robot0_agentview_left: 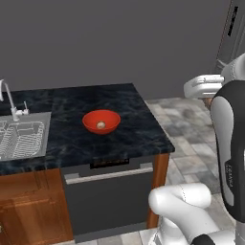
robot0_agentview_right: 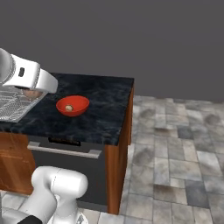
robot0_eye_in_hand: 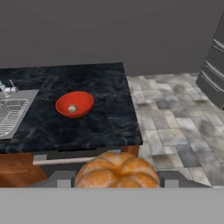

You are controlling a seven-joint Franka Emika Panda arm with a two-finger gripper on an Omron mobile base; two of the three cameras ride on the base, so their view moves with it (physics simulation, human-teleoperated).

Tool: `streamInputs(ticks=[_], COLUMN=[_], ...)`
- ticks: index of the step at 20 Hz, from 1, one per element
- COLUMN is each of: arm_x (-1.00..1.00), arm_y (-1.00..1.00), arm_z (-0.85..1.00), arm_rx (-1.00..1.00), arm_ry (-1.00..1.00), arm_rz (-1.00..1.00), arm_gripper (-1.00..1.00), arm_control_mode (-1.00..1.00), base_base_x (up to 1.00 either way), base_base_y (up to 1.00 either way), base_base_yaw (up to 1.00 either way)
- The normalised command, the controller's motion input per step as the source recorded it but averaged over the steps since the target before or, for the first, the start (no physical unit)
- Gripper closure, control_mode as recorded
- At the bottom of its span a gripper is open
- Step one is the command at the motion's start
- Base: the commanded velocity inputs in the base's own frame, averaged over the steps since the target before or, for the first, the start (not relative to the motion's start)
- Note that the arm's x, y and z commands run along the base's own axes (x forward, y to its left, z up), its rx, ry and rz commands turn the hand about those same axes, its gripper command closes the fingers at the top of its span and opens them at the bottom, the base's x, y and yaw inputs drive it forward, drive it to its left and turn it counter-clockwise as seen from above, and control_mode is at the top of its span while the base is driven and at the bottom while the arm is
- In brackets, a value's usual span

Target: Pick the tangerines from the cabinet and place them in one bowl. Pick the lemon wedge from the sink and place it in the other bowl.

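Bread roll (robot0_eye_in_hand: 117,170) pinched in end effector (robot0_eye_in_hand: 117,181), carried high off the bench (robot0_agentview_left: 129,124) end; first item (robot0_agentview_left: 101,125) already lies in red bowl (robot0_agentview_left: 91,125); next: swing over that bowl, lower, release.

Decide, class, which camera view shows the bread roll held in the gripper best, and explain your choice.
The hand view: the held bread roll sits large and unblocked between the gripper fingers. In the right base view only a sliver of it peeks from under the white arm. The left base view barely shows it behind the arm.
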Motion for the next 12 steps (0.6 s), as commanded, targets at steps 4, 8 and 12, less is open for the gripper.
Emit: streamInputs(ticks=[4,8,12], arm_x=[0.0,0.0,0.0], arm_y=[0.0,0.0,0.0], arm_z=[0.0,0.0,0.0], arm_rx=[0.0,0.0,0.0], arm_ry=[0.0,0.0,0.0], arm_rz=[0.0,0.0,0.0], arm_gripper=[1.0,1.0,1.0], arm_control_mode=[1.0,1.0,1.0], base_base_x=[0.45,0.37,0.41], base_base_y=[0.52,0.54,0.5], base_base_yaw=[0.0,0.0,0.0])
